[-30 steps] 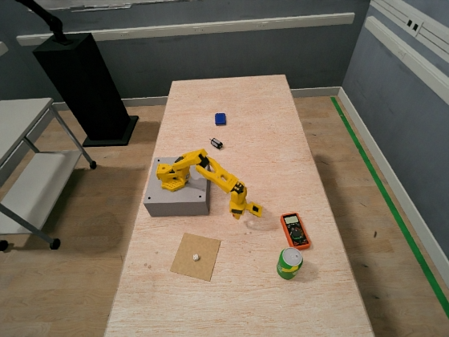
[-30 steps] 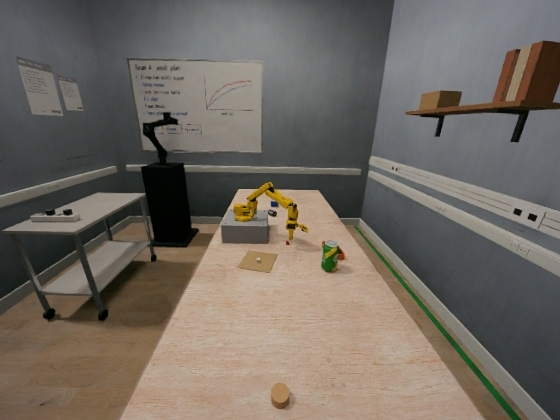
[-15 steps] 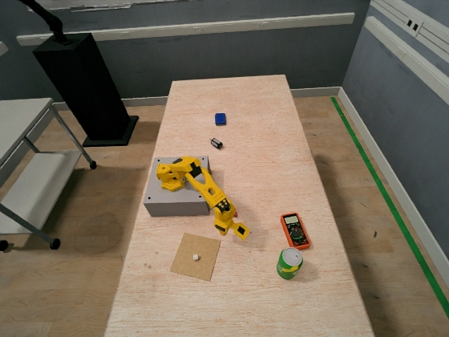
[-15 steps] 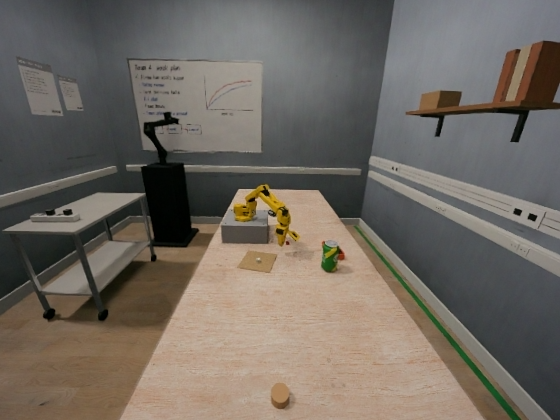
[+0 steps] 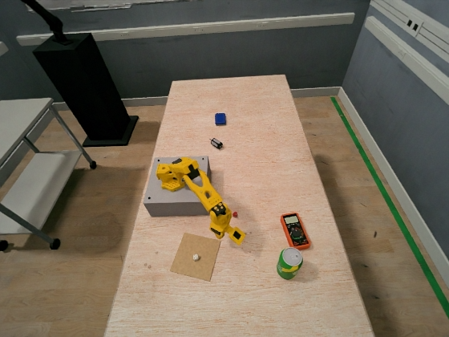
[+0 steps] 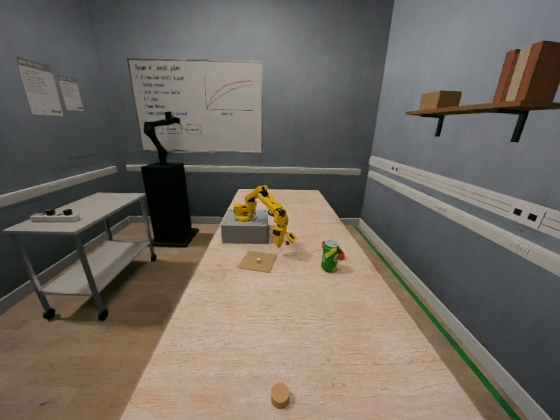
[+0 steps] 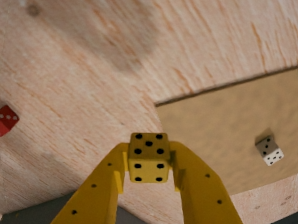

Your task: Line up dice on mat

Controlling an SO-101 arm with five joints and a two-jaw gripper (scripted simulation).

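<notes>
My gripper (image 7: pixel 149 163) is shut on a yellow die (image 7: pixel 148 157) and holds it above the table, just off the near right edge of the brown mat (image 5: pixel 196 253). In the overhead view the gripper (image 5: pixel 234 237) hangs right of the mat's upper corner. A white die (image 5: pixel 196 257) sits flat on the mat near its middle; it also shows in the wrist view (image 7: pixel 269 148). A red die (image 5: pixel 235 214) lies on the bare table beside the arm, at the left edge of the wrist view (image 7: pixel 7 120).
The grey base block (image 5: pixel 178 186) stands behind the mat. An orange multimeter (image 5: pixel 295 230) and a green can (image 5: pixel 289 263) stand to the right. A blue block (image 5: pixel 220 119) and a small black part (image 5: pixel 216 143) lie farther back.
</notes>
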